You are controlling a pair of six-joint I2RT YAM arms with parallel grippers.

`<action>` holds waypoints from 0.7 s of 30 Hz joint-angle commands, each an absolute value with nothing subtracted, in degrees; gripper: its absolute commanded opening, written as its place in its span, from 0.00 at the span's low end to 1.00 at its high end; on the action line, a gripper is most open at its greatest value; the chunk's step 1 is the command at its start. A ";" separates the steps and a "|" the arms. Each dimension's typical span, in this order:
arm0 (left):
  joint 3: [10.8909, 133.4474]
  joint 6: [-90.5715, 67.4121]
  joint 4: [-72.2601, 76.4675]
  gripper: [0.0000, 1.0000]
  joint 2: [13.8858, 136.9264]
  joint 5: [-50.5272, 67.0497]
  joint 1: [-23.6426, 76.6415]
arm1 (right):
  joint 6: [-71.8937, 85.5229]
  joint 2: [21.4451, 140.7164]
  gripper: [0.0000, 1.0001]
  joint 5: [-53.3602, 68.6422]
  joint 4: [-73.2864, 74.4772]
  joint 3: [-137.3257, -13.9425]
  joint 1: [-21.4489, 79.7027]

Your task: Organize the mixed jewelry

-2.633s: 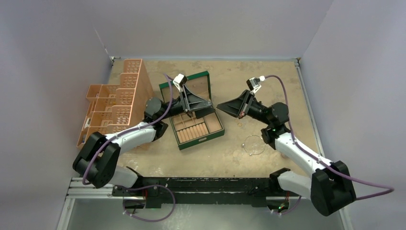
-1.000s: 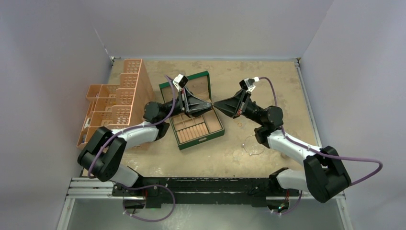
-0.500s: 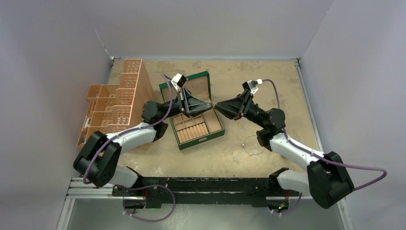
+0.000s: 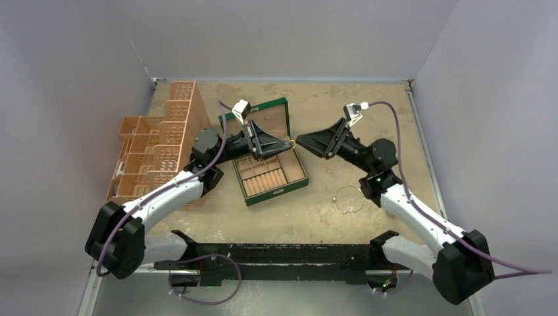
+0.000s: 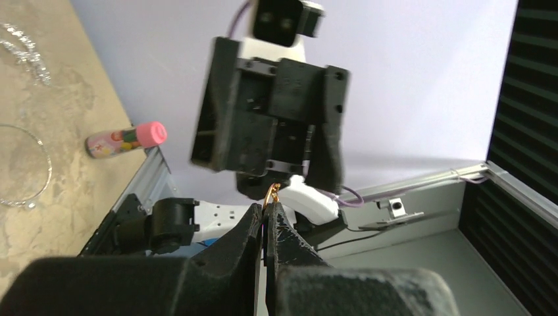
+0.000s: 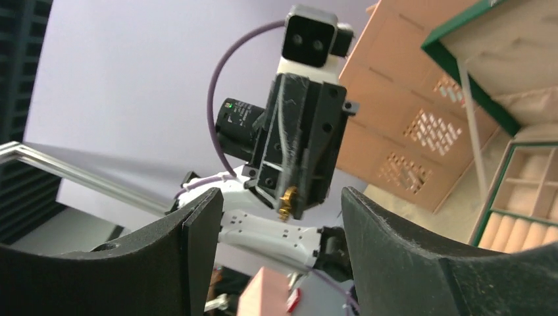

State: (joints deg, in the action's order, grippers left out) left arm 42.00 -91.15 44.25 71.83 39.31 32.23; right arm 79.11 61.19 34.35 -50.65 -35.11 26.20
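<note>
Now a gold ring (image 5: 270, 193) is pinched by the left gripper (image 5: 266, 216), poking toward the wide-spread right gripper (image 4: 301, 140), above a brown table (image 4: 375, 108).

The left gripper (image 5: 266, 220) is covering most of a gold ring (image 5: 271, 195), leaving only a thin arc showing. The wire hoop (image 5: 47, 172) and the glittery chain (image 5: 26, 52) are running off the left wrist view's side, and the green box (image 4: 279, 191) is sitting partly hidden under that gripper.
</note>
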 commanded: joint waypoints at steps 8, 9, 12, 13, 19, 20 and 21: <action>45.92 -83.89 35.59 0.00 70.32 37.81 32.12 | 68.18 60.78 0.47 32.01 -40.60 -40.25 26.08; 45.93 -84.04 35.66 0.00 70.50 37.86 32.15 | 68.07 60.94 0.45 32.09 -40.65 -40.29 26.10; 45.83 -84.49 36.18 0.00 71.04 37.88 32.11 | 68.32 61.21 0.43 32.95 -41.12 -40.32 26.16; 45.73 -84.70 36.54 0.00 71.22 38.05 32.16 | 68.40 61.19 0.42 33.29 -41.42 -40.17 26.07; 45.57 -85.95 38.52 0.00 72.04 38.25 32.17 | 68.89 60.44 0.33 34.74 -41.61 -39.99 26.10; 45.50 -86.08 38.50 0.00 72.11 38.09 32.15 | 68.86 60.27 0.33 34.87 -41.40 -39.91 26.09; 45.40 -86.24 38.60 0.00 72.15 38.04 32.12 | 68.82 59.98 0.33 34.77 -40.98 -39.85 26.12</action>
